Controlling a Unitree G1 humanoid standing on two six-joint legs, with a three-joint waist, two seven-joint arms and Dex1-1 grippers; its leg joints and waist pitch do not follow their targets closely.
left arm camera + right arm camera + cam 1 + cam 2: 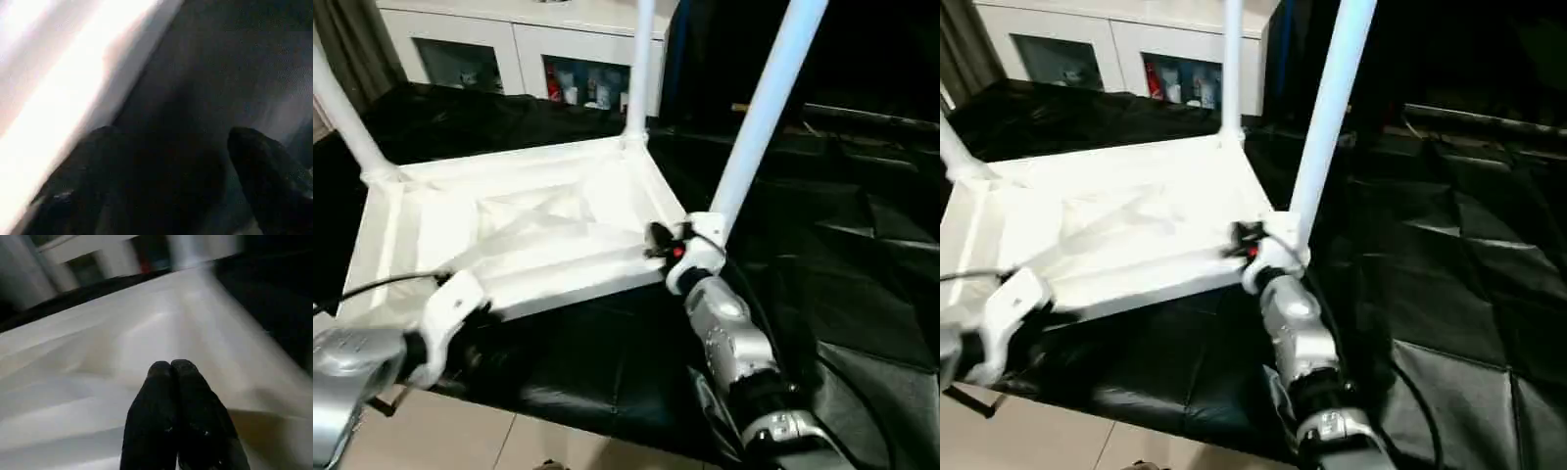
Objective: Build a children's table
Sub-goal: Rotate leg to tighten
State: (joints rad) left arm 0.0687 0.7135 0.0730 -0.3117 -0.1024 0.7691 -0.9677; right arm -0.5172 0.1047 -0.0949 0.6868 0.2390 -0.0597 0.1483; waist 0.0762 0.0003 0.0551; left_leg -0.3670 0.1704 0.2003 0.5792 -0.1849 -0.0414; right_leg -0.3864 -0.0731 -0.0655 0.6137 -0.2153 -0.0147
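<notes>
The children's table lies upside down, its white ribbed top [538, 235] resting on the black cloth. Three white legs stand up from its corners: one at the near right [764, 117], one at the far right [639, 69] and one at the far left [342, 117]. My right gripper [171, 367] is shut with nothing between its fingers, over the ribbed underside beside the near-right leg's socket [705, 240]. My left gripper [171, 134] is open, its fingers [254, 152] wide apart above the black cloth, just off the top's near-left edge [509, 304].
The black-draped table [607, 372] carries the work; its near edge drops to a tiled floor [440, 431]. A white cabinet with glass doors [509, 49] stands behind. A black cable [372, 286] runs along my left arm.
</notes>
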